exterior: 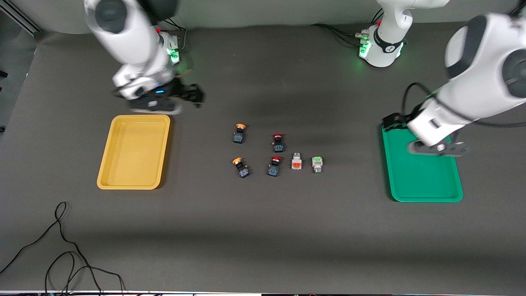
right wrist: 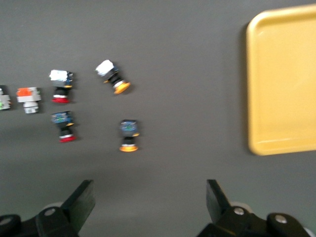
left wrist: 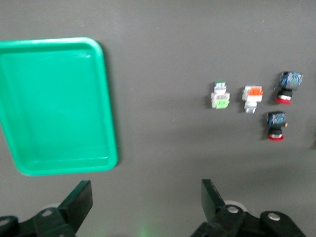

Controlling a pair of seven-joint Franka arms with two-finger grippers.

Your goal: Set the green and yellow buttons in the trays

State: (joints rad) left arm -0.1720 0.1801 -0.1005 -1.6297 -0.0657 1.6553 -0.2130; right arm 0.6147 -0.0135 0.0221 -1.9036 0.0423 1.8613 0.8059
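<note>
In the front view, two yellow-capped buttons (exterior: 239, 133) (exterior: 241, 167) and a green-faced button (exterior: 317, 164) are seen mid-counter (exterior: 263, 230), between the yellow tray (exterior: 107, 172) and green tray (exterior: 427, 196). In the left wrist view, the left gripper (left wrist: 146, 202) is shown with jaws wide apart, empty. In the right wrist view, the right gripper (right wrist: 150, 202) is likewise spread, holding nothing.

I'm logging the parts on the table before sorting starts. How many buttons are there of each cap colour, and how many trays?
Yellow-orange buttons: 2
Red buttons: 2
Orange-faced white button: 1
Green-faced white button: 1
Trays: 2, yellow tray and green tray
Total: 6 buttons, 2 trays
</note>
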